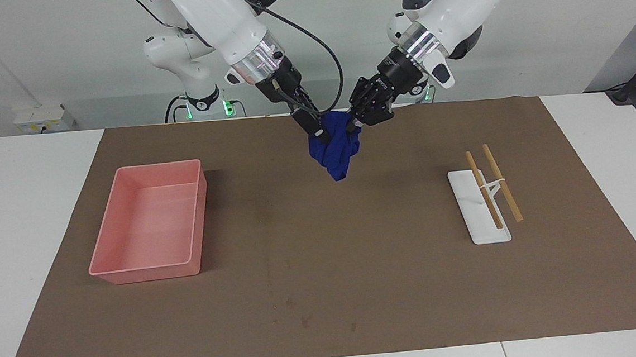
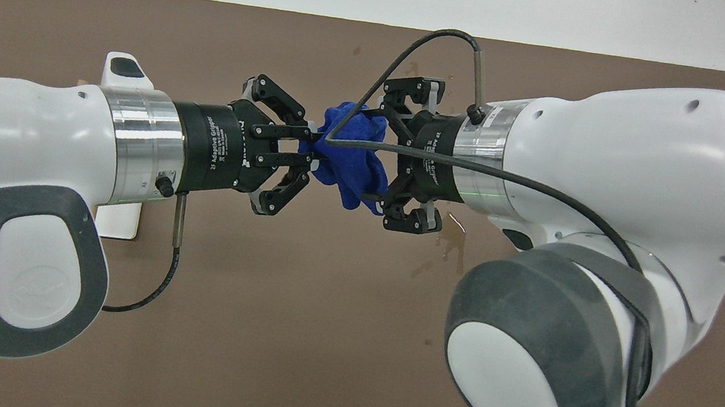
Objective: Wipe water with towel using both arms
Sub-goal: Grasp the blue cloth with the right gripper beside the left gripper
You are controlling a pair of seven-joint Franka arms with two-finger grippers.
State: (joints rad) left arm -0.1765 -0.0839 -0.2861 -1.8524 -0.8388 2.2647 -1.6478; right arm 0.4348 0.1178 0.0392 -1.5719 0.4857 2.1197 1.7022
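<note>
pink tray: shallow pink plastic tray [image 1: 147,224] sits on the brown mat at the right arm's end of the table, nothing in it as far as I can see. My guess is that's where the cloth ends up afterwards.

right gripper: black two-finger right gripper [image 1: 314,127] is up over the middle of the brown mat [image 1: 326,290], spread wide around one side of the cloth. From above, one finger [image 2: 414,90] and the other flank the lump, so it looks set to take hold but hasn't clamped.

towel: small deep-blue wrinkled towel [image 1: 335,146] hangs in the air between both grippers, over the mat, not touching it. Bunched at the top, loose end dangling.

left gripper: black left gripper [image 1: 360,120] is pinched tight on the towel's edge and carries it. Looks like a mid-air handover or a two-handed stretch to me.

water: wet patches [image 2: 453,236] and small drops show on the mat, below the right arm's wrist in the overhead view. Not wiped yet.

stand: white plastic base with two wooden rods [image 1: 489,189] lies toward the left arm's end, well apart from the action.
</note>
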